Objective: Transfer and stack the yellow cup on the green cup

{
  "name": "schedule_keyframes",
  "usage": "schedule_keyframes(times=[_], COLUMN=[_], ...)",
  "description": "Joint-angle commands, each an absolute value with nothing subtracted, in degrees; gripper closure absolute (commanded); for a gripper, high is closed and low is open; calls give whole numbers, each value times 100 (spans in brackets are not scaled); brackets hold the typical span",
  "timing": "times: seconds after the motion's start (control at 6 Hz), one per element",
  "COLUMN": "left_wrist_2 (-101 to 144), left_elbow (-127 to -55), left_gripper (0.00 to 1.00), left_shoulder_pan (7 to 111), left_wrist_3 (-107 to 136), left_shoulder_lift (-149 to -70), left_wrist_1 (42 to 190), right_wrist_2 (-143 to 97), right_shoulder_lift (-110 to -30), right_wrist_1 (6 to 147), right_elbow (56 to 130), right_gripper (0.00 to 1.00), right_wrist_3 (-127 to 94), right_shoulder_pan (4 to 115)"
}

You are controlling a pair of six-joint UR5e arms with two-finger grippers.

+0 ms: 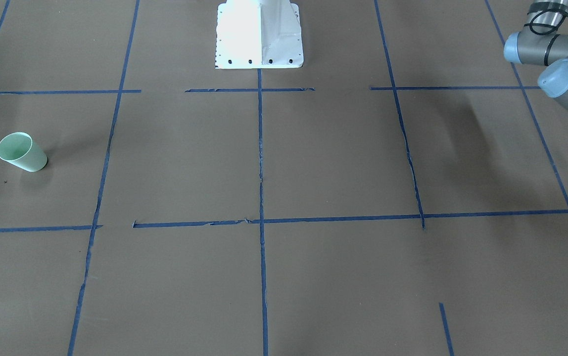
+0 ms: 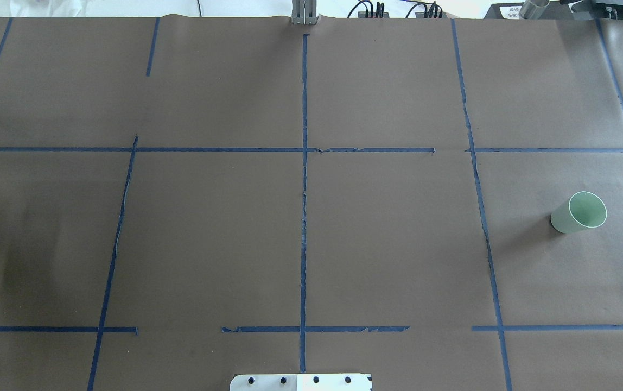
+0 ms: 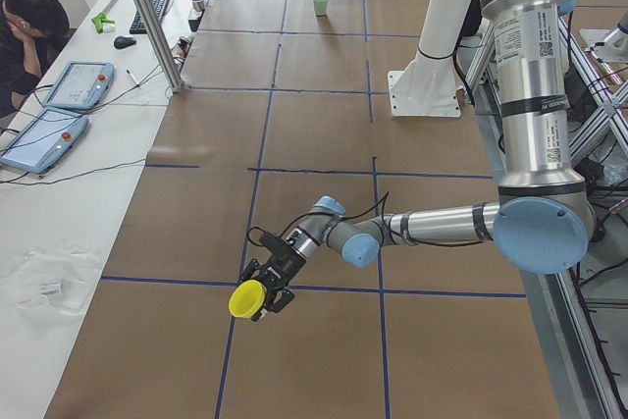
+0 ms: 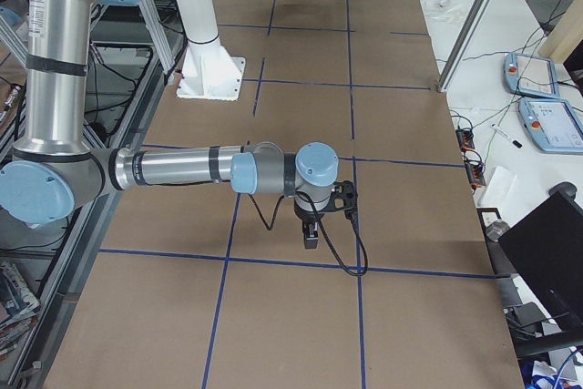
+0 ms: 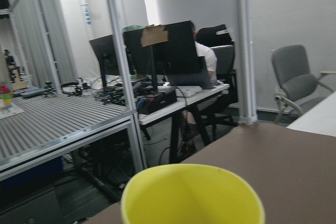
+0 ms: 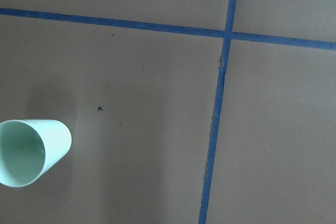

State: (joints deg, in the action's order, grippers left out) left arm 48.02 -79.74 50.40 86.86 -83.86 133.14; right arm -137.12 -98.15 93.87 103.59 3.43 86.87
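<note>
The yellow cup is at the tip of my left gripper, held sideways above the table near its left end. Its rim fills the bottom of the left wrist view, where no fingers show, so I cannot tell the grip. The green cup stands upright and alone on the table's right side; it also shows in the front view, the exterior left view and the right wrist view. My right gripper hangs above the table near it, pointing down; it is open.
Brown paper with a blue tape grid covers the table. The white robot base stands at the robot's edge. An aluminium post and operator desks with tablets lie along the far side. A person sits there.
</note>
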Motion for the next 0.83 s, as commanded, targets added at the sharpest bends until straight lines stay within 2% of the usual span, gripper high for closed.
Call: schedule_keyframes(times=[0.0,0.33,0.67], left_wrist_2=[5226,5273,5483], left_elbow=[-7717,-7726,-7717], left_gripper=[69,69,72], left_shoulder_pan=[5098,5106,4923], left_wrist_3=[8027,5705,5599], left_shoulder_lift=[-9434,-10568,-11596], left_wrist_1=[14096,14638,14783], right_wrist_2=[-13711,-13763,-13808], right_shoulder_lift=[-9817,-9809,-9809], right_wrist_1=[9387,9395,9387], right_elbow=[10275,10248,10248], right_gripper=[0,0,0], right_wrist_3=[343,343,334], right_shoulder_pan=[8684,8675,8675])
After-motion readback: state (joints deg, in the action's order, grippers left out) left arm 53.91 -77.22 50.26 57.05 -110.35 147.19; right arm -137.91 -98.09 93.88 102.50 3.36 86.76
